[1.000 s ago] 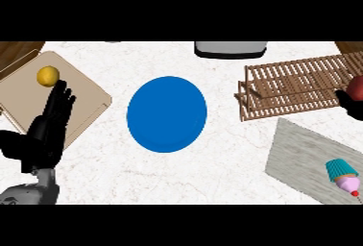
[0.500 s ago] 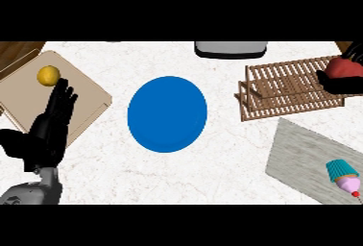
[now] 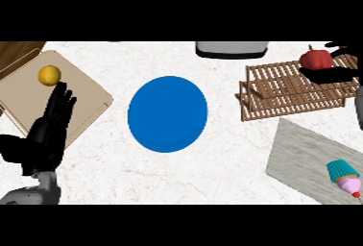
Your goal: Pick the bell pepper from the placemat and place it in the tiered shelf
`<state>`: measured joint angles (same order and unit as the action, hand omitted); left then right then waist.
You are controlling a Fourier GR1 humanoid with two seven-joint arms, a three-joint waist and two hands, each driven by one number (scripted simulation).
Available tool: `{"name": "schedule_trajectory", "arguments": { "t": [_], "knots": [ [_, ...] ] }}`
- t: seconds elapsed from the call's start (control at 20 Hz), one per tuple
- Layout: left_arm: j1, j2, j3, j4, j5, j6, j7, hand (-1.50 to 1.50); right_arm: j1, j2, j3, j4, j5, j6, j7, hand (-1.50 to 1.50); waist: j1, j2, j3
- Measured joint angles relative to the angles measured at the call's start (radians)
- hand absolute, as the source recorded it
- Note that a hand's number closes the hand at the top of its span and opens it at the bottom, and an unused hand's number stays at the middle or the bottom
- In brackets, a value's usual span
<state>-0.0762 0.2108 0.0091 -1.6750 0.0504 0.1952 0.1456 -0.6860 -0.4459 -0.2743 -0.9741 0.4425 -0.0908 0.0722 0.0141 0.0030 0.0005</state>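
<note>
The speckled white stone counter carries a glossy blue oval plate to the right of the left hand, which rests open, fingers straight and pointing up. Below the right hand spreads the slatted wooden tiered shelf. That hand curls round the red, rounded bell pepper, holding it over the shelf's top. A grey woven placemat lies below.

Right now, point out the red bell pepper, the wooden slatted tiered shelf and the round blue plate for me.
Red bell pepper (image 3: 315, 58), head view, on its rounded body.
Wooden slatted tiered shelf (image 3: 284, 96), head view, on the slats of its top.
Round blue plate (image 3: 167, 114), head view, on its bare middle.
</note>
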Motion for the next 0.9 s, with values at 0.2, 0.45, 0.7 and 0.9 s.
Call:
{"name": "schedule_trajectory", "arguments": {
  "t": [0.2, 0.45, 0.7, 0.9],
  "knots": [
    [-0.002, 0.007, 0.023, -0.008, 0.006, -0.019, 0.01, 0.0, -0.033, -0.007, -0.013, 0.085, -0.028, 0.022, -0.061, -1.5, -0.002, -0.001, 0.0],
    [0.006, -0.012, 0.014, -0.028, -0.016, -0.012, 0.023, 0.0, -0.065, -0.012, -0.043, 0.131, -0.077, 0.031, -0.133, -1.5, -0.004, -0.001, 0.0],
    [0.038, -0.017, 0.015, -0.041, -0.019, -0.023, 0.014, 0.0, -0.073, -0.039, -0.107, 0.069, -0.173, 0.073, -0.119, -1.5, -0.01, -0.004, -0.001],
    [0.024, -0.026, 0.017, -0.039, -0.029, -0.015, 0.027, 0.0, -0.048, -0.081, -0.166, 0.033, -0.226, 0.069, -0.089, -1.5, -0.015, -0.004, 0.0]
  ]
}}
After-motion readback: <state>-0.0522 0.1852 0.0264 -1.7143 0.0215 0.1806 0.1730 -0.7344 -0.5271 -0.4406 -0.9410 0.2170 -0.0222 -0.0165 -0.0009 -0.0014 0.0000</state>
